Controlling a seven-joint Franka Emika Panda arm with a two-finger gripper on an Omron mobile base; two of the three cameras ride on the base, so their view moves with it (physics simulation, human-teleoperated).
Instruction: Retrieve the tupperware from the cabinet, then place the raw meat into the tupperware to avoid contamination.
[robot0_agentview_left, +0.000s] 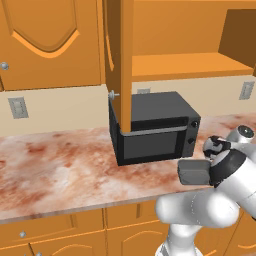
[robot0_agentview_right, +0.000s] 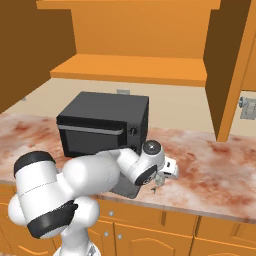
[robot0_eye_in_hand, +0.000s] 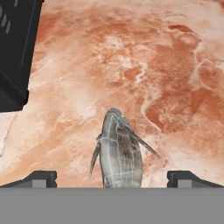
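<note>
Hand view: the raw fish (robot0_eye_in_hand: 119, 151) lies on the marbled table (robot0_eye_in_hand: 144, 65), at six o'clock between the wide-open, empty jaws. The tupperware (robot0_agentview_left: 194, 171) sits just before the microwave (robot0_agentview_left: 155, 131). Judging by this, descend straight, centred, closing across its narrow body.

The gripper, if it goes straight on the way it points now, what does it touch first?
Probably the grey fish lying on the marbled countertop, between the open gripper fingertips; how far off is unclear.
</note>
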